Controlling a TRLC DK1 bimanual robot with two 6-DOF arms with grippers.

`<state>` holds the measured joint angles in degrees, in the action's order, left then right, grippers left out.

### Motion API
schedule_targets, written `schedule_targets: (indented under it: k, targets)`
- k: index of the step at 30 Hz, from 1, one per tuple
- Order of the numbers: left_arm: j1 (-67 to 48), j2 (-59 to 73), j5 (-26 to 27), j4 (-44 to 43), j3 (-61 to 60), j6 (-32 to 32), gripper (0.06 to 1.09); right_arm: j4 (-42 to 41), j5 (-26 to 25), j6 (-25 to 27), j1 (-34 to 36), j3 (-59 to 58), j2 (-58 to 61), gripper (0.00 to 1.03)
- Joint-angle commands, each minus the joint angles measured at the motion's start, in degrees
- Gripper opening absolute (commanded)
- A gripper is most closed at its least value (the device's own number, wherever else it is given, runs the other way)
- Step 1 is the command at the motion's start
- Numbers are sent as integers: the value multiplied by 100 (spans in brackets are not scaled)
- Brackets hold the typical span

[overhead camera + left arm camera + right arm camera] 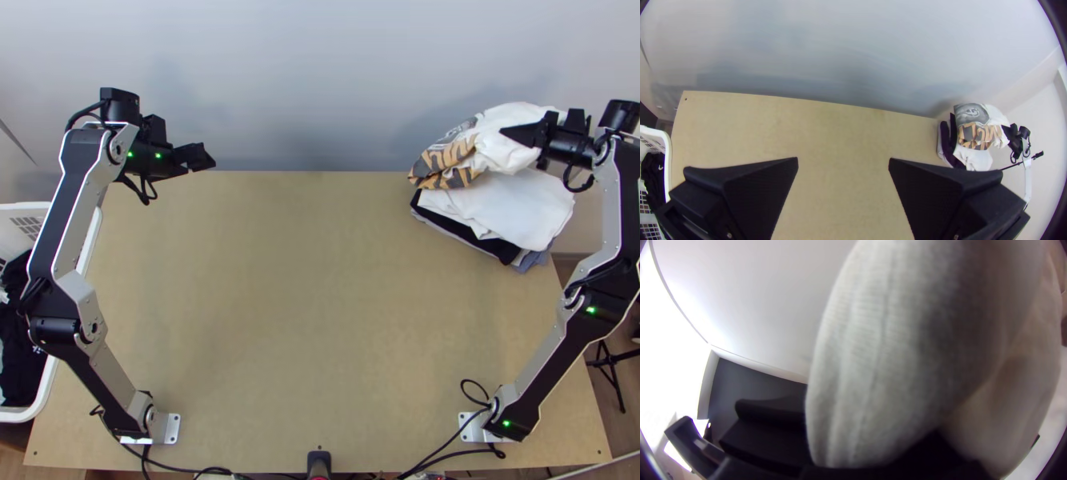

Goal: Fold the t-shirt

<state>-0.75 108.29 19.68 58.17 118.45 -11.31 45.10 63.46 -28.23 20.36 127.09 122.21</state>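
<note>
At the counter's (pixel 304 304) far right corner, seen from above, we have the white t-shirt with grey and orange print (pixel 494 152) bunched on top of a stack of folded white, black and grey-blue garments (pixel 528 210). Our right black two-fingered hand (pixel 518 134) appears clenched on its white cloth. Should we drag the shirt off low, friction could pull the upper garments along and spoil their folds; a shallow pinch could let it slip. We cannot make out sleeves or collar, so we may spread it crooked. Our right elbow and the white plastic laundry basket (pixel 24 414) are cut off by the view's sides.

From the left wrist, we see our left black two-fingered hand (pixel 843 161) released, its fingers wide apart and well away from the shirt. If we lift with the right alone, the loose side could trail over the stack. The lettering is broken up by folds.

Through the right wrist view, pale cloth bulges close to the camera and hides most of the grip, so we cannot tell how many layers we hold; a doubled layer could make the shirt open unevenly.
</note>
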Motion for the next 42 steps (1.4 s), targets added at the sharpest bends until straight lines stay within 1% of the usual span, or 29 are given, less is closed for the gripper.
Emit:
schedule_targets:
  k: [1, 3, 8, 14, 17, 18, 19, 21, 22, 23, 26, 28, 30, 32, 34, 35, 36, 38, 39, 42]
  targets:
    - [14, -1, 1, 1, 2, 15, 105, 1124, -484, 1056, 267, -17, 22, 3]
    - [14, -10, 9, 1, 2, 6, 105, 1660, -651, 1557, 390, -35, 22, 3]
    - [-21, -18, 18, 1, 29, 15, 104, 2266, -827, 2120, 689, -44, -22, 3]
    - [-100, -27, 27, 1, 152, 15, 105, 2653, -1046, 2533, 1014, -88, -154, 3]
    - [-118, -36, 36, 1, 204, 15, 104, 2662, -1301, 2559, 1075, -176, -277, 3]
    - [-127, -45, 44, 1, 213, 15, 105, 2662, -1336, 2559, 1111, -211, -321, 9]
    - [-127, -45, 44, 1, 213, 24, 104, 2662, -1407, 2559, 1128, -246, -365, 26]
    - [-136, -62, 53, 1, 231, 32, 105, 2785, -1653, 2559, 1137, -307, -435, 71]
    - [-136, -80, 53, 1, 231, 32, 105, 2829, -1732, 2559, 1137, -325, -444, 90]
    - [-136, -89, 53, 1, 240, 32, 105, 2829, -1916, 2559, 1154, -316, -444, 100]
    - [-136, -124, 62, 10, 248, 41, 105, 2635, -2716, 2586, 1181, -351, -541, 100]
    - [-127, -142, 62, 36, 248, 41, 105, 2117, -3771, 2559, 1181, -615, -708, 100]
    - [-118, -168, 62, 63, 240, 41, 105, 1159, -4993, 2550, 1198, -1125, -1015, 100]
    - [-109, -177, 62, 71, 240, 41, 105, 403, -5942, 2542, 1269, -1476, -1235, 100]
    - [-118, -194, 62, 63, 248, 41, 104, 113, -6803, 2603, 1295, -1494, -1367, 100]
    - [-127, -203, 62, 63, 266, 41, 105, -195, -7243, 2700, 1286, -1529, -1472, 100]
    - [-136, -194, 62, 54, 292, 41, 104, -520, -7462, 2779, 1269, -1564, -1613, 100]
    - [-153, -185, 62, 45, 363, 41, 104, -1170, -7585, 2902, 1102, -1547, -1903, 100]
    - [-162, -177, 62, 36, 398, 41, 105, -1346, -7594, 2937, 926, -1494, -2044, 100]
    - [-171, -133, 62, 36, 494, 41, 104, -1408, -7585, 2928, 425, -1116, -2184, 100]
